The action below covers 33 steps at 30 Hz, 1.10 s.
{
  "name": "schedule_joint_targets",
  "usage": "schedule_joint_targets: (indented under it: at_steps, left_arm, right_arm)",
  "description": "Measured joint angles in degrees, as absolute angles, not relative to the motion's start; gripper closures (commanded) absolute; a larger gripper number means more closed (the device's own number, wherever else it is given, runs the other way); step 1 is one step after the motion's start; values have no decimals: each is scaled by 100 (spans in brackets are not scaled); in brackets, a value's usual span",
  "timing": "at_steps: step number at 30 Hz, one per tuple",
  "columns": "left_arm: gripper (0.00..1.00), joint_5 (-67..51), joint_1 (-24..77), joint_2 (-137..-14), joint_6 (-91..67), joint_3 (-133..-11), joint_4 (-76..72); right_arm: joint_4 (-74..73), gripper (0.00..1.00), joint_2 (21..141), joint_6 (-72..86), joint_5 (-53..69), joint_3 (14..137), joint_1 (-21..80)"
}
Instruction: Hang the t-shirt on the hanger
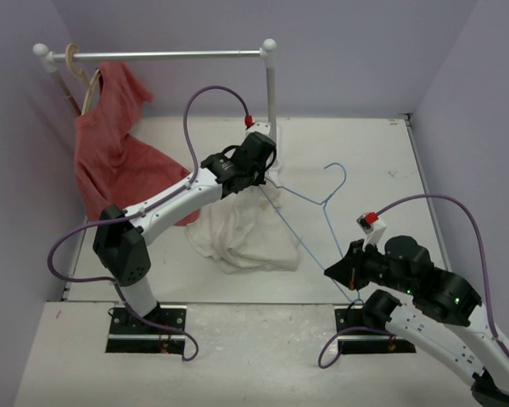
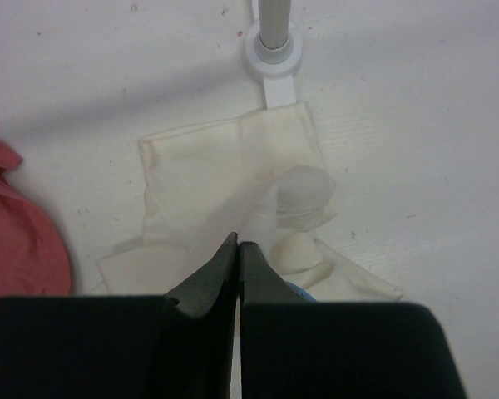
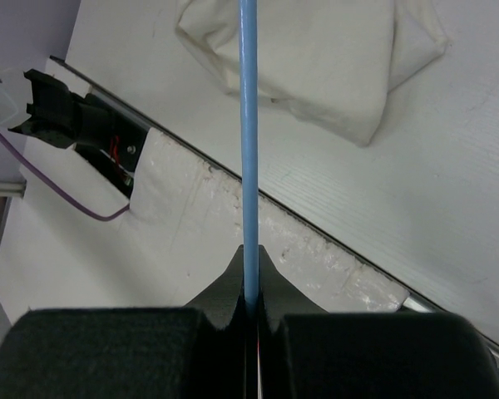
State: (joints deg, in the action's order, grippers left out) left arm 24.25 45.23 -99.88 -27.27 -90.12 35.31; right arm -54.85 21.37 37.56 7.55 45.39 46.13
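Observation:
The white t-shirt lies crumpled on the table, with one part pulled up to my left gripper. In the left wrist view that gripper is shut, and a fold of the t-shirt rises to its tips. The thin light-blue wire hanger slants over the table, hook at the far end, one side reaching into the cloth. My right gripper is shut on its near wire. In the right wrist view the hanger wire runs straight up from the right gripper, over the t-shirt.
A red garment hangs from a tan wooden hanger on the white rail at the back left. The rail's post stands just behind my left gripper, its foot on the table. Purple walls enclose the table.

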Motion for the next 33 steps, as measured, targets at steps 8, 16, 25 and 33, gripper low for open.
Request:
schedule_joint_targets:
  at_steps: [8, 16, 25, 33]
  left_arm:
    - [100, 2357, 4523, -9950, -2729, -9011, 3499]
    - [100, 2316, 4512, -9921, -2777, -9011, 3473]
    - [100, 2229, 4616, -9437, -3011, -8779, 3329]
    - [100, 2224, 4641, -8638, -3105, -8640, 3313]
  right_arm:
    - [-5273, 100, 2368, 3775, 896, 4543, 4611]
    - [-5057, 100, 2577, 3906, 873, 4540, 4611]
    - [-4140, 100, 2965, 4139, 1019, 4423, 4611]
    - [-3213, 100, 3485, 4268, 1380, 4362, 4634]
